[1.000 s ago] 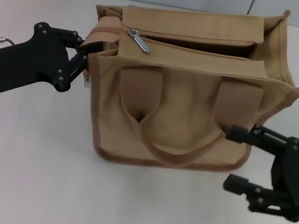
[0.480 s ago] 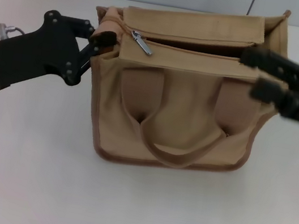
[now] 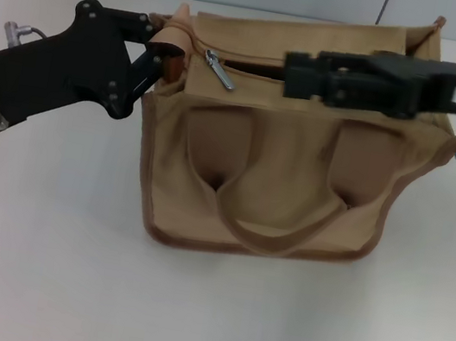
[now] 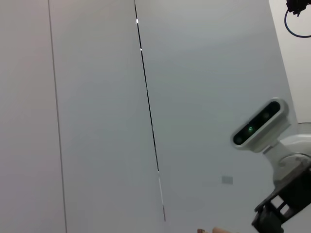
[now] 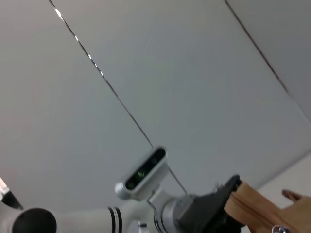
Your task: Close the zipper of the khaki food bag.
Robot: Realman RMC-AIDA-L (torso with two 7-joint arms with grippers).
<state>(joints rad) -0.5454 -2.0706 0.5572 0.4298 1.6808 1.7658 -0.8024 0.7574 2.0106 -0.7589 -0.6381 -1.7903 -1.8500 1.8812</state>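
Left gripper (image 3: pixel 162 53) clamped on bag (image 3: pixel 279 179) corner beside zipper (image 3: pixel 219 69). Right gripper (image 3: pixel 301 73) over bag top, near the zipper; fingers: can't tell.

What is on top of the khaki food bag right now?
Over the khaki food bag, the right gripper reaches toward the zipper pull. It hides much of the opening; the inside cannot be seen.

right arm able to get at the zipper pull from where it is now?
Probably yes. The right gripper reaches in over the bag's top, its tip just short of the zipper pull, and nothing lies between them. The left gripper clamps the khaki food bag at its far-left corner, clear of the slider.
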